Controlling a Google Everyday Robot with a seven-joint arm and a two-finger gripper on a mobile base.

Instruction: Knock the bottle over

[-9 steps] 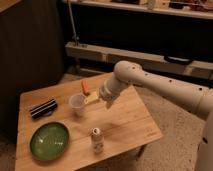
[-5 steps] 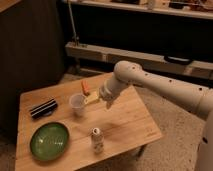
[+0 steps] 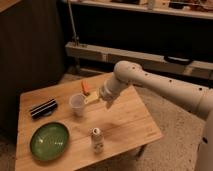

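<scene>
Bottle (image 3: 97, 139) stands upright near the front edge of the wooden table (image 3: 127, 117). It is just right of the green plate (image 3: 49, 141) and not touching it. Nothing is in contact with the bottle, so the knock is judged not yet made.

Behind the bottle stands the translucent cup (image 3: 77, 105), with a black striped object (image 3: 43, 108) to its left. The gripper (image 3: 103, 99) hangs above the middle of the table. It is just right of the cup, farther back than the bottle and well apart from it. The gripper is open. A pale yellowish piece beside it may be part of the gripper or something on the table. A small orange item (image 3: 85, 87) lies beyond the cup.

Step in hand, as judged: the approach. A good strike would bring the gripper forward and down, passing right of the cup. It should meet the bottle high on its body, so that it tips rather than slides. The sweep is better sideways along the table than toward the front edge, which is close.

Arm (image 3: 165, 90) pose: it enters from the right, bends at a large rounded joint (image 3: 127, 72), then slopes down and left to the gripper.
</scene>
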